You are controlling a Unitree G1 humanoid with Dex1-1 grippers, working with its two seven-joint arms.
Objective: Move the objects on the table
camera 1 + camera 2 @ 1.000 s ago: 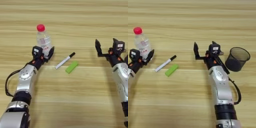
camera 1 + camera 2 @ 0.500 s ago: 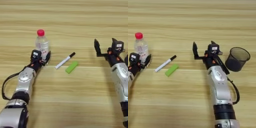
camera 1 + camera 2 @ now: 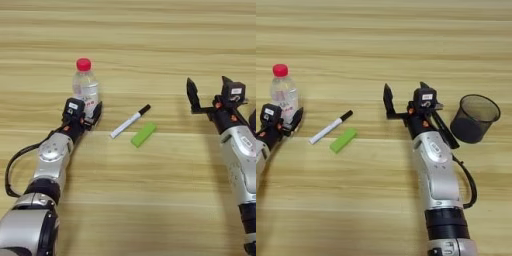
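I see a wide table [image 3: 150, 40] made of light wood planks. A small clear bottle [image 3: 85, 87] with a red cap [image 3: 84, 64] stands up straight on the left part of it.

My left gripper [image 3: 84, 111] is low on the table, right at the bottom of the bottle. Its black fingers [image 3: 96, 112] sit on both sides of the bottle's base. I cannot tell if they squeeze the bottle or only sit next to it. The silver left arm comes up from the bottom left corner, with a black cable looping beside it.

A pen [image 3: 130, 121] lies flat to the right of the bottle. It is white with a black cap, and it is tilted, with the black end up and to the right. A bright green block [image 3: 143, 135] lies just beside the pen, on the near side of it, tilted the same way. The two are not touching.

My right gripper [image 3: 403, 97] is up off the things, well to the right of the pen and block. Its two black fingers [image 3: 388, 100] are spread wide apart and there is nothing between them.

A dark mesh cup [image 3: 474, 119] stands near the right gripper, on its right side. The cup is open at the top. It shows best in the right eye view.
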